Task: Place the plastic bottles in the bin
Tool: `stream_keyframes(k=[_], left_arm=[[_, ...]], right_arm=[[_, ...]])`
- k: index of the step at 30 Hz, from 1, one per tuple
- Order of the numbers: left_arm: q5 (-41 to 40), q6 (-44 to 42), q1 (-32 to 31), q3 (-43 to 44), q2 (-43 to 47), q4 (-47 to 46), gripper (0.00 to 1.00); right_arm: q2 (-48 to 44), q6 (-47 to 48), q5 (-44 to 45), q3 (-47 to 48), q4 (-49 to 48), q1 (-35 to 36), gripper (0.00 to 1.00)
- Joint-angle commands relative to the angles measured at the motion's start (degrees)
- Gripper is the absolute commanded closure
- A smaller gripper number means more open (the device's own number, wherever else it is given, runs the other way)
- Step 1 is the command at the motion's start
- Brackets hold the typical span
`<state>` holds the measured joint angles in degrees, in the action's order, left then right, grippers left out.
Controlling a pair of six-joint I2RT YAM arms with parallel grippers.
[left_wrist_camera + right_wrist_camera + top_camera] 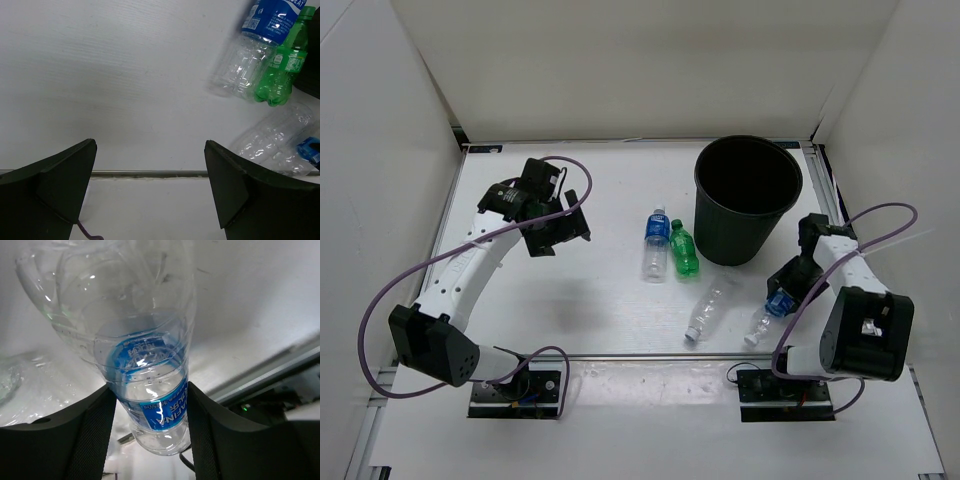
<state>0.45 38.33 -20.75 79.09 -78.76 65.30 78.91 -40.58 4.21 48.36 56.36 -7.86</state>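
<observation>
— At the back right of the table [610, 300], what stands?
— A black bin [735, 235], upright.
— And the arms?
— The left gripper [558, 228] hangs over bare table, jaws wide apart, holding nothing. The right gripper [150, 432] is clamped on a blue-labelled bottle [145, 365] in front of the bin.
— The rest?
— A second blue bottle [656, 245] and a green bottle [683, 250] lie side by side, left of the bin. A clear bottle [708, 308] lies nearer the front.

It looked like a robotics lab test cell: a white table [610, 305] boxed in by plain white walls [620, 60], with a cabled left arm [470, 262] and right arm [855, 275] bolted at its near edge.
</observation>
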Motion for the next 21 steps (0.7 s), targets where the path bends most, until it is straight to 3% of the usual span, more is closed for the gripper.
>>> stream_keyframes(k=[1, 6, 10, 14, 18, 21], left_arm=[[0.08, -0.71, -0.16, 0.1, 1.07, -1.05, 0.0], [0.61, -0.71, -0.16, 0.1, 0.54, -1.05, 0.0], [1.22, -0.71, -0.16, -0.42, 0.54, -1.05, 0.0], [1.22, -0.71, -0.69, -0.43, 0.02, -1.58, 0.0], [1.75, -0.71, -1.22, 0.18, -0.6, -1.58, 0.0], [1.75, -0.71, -1.22, 0.19, -1.13, -1.58, 0.0]], right_arm=[[-1.91, -2.23, 6.15, 4.81, 7.18, -0.32, 0.68], [-10.77, -4.59, 9.5, 12.27, 16.4, -0.32, 0.76], [-18.52, -5.92, 6.18, 26.91, 22.48, 0.21, 0.78], [-22.31, -3.72, 2.65, 40.47, 16.69, 0.21, 0.81], [-16.97, -1.53, 4.31, 55.65, 9.49, 1.35, 0.82], [-10.73, 1.28, 6.24, 60.61, 2.72, 3.63, 0.82]])
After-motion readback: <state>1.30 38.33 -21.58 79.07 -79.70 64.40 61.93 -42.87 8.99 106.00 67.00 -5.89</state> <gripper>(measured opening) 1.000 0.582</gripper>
